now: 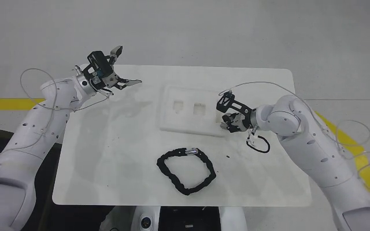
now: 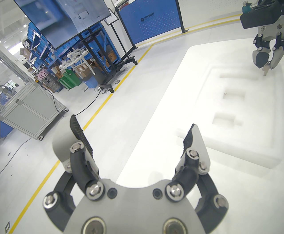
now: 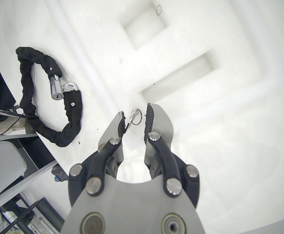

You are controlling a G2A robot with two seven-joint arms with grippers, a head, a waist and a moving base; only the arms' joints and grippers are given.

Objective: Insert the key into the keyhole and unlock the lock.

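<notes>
right claw (image 3: pixel 135 110): narrow gap. The small silver key on a round wire ring (image 3: pixel 131 120) sits right in that gap, centre of the right wrist frame. The blade edge touches 1 pad (image 3: pixel 121 125). The ring is just beside the other pad (image 3: pixel 148 119), with a sliver of white between them. Can't tell if the key is lifted or resting on the foam.

Under it is a white foam tray with rectangular recesses (image 3: pixel 199 133). 2 recesses show in the upper half of that frame. A loose wire ring (image 3: pixel 158 10) lies on the tray just beside the upper one, at the top edge. In the top view this claw (image 1: pixel 226 119) is over the tray's right edge, centre-right of frame.

Lock: a black fabric-sleeved chain loop (image 3: pixel 31 106) closed by a chrome cylinder padlock (image 3: pixel 55 87), left side of the right wrist frame, well apart from claw and key. The keyhole end (image 3: pixel 56 96) faces the camera. In the top view the loop lies on the white table (image 1: pixel 104 161), bottom centre, below the tray and not touching it.

left claw (image 2: pixel 134 123): wide open, floor and table edge showing between the pads. In the top view it is at upper left, over the table's corner, well apart from tray and lock.

Print: a blue perforated panel (image 2: pixel 155 20), top centre of the left wrist frame, carries a dark logo. A large dark screen (image 2: pixel 62 20) at upper left shows text too small to read.
</notes>
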